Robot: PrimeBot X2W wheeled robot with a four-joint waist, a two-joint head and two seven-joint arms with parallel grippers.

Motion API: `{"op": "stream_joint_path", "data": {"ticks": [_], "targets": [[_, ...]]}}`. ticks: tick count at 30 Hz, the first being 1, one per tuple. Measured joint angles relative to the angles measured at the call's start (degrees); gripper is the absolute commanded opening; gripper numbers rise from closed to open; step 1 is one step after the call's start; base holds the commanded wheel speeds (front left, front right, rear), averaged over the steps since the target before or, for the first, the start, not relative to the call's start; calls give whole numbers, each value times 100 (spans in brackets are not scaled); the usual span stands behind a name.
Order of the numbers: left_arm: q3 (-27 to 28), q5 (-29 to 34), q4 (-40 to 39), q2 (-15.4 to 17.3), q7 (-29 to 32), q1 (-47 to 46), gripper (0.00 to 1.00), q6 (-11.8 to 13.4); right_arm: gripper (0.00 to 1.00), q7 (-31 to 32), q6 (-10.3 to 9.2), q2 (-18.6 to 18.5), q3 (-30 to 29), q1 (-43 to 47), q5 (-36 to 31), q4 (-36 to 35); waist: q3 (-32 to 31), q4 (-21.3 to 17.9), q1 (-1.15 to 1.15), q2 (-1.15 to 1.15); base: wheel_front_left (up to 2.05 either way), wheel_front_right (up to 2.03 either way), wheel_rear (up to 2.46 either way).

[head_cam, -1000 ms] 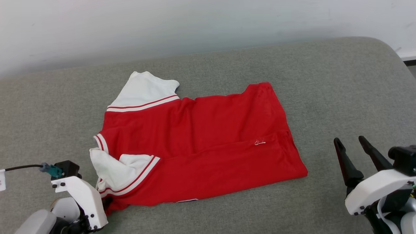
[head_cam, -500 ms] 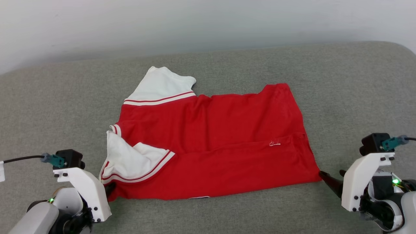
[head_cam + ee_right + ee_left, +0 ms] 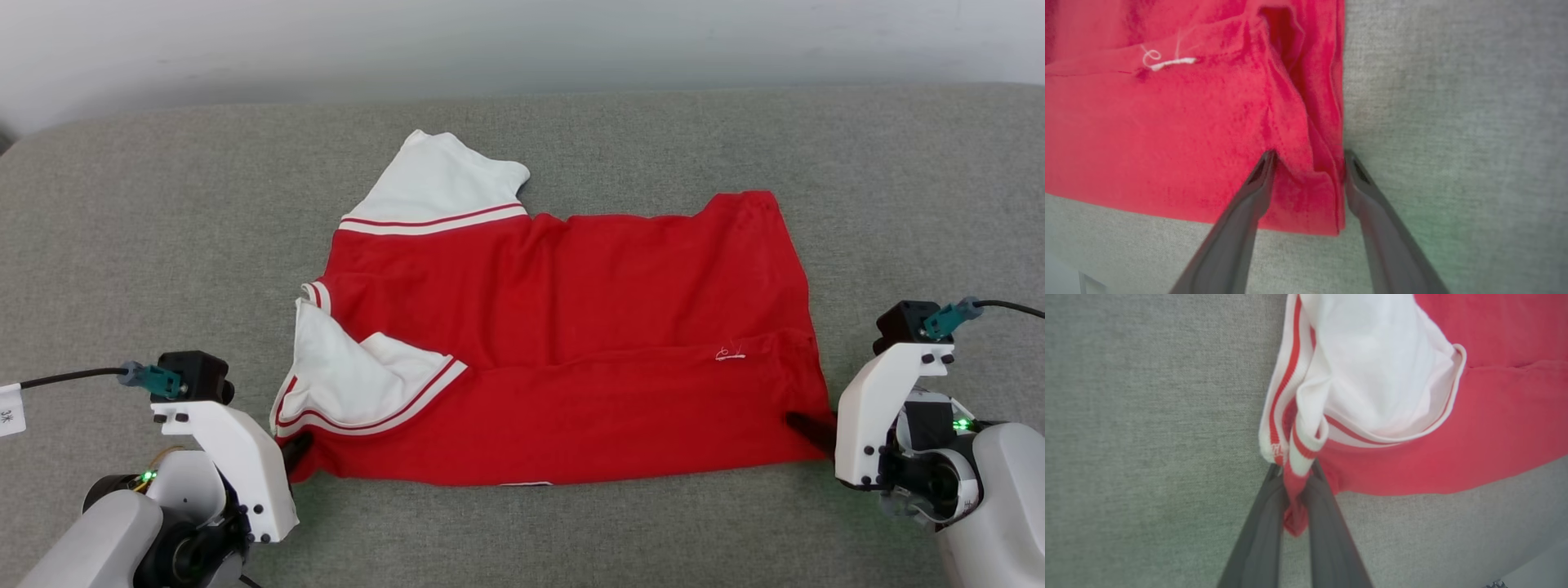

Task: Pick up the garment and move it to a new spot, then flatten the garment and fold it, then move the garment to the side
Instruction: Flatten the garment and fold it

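1. My left gripper (image 3: pixel 1295 473) stays clamped on the near sleeve corner of the garment (image 3: pixel 571 343), which lies on the grey cushion (image 3: pixel 122 212).
2. My right gripper (image 3: pixel 1309 156) has just arrived — jaws open astride the hem corner, so closing comes next.

L claw (image 3: pixel 297 448) mostly behind wrist mount (image 3: pixel 245 469)

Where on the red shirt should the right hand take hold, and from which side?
The near right hem corner of the garment, from the robot's right, fingers low along the cushion. That corner lies flat with its layers stacked, the right hand straddles it with open jaws, and the left hand pinches the opposite near corner.
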Motion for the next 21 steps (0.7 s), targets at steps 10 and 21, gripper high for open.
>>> {"op": "stream_joint_path", "data": {"ticks": [10,21], "targets": [[-12,-9,7,15,-9,66,0,0,0,-93,0,-205,431,-90,288,114,-204,-54,0,0,0,0,0],[-88,-69,-103,148,52,527,0,110,0,-102,0,-466,679,398,532,-323,-1025,-75,0,0,0,0,0]]}}
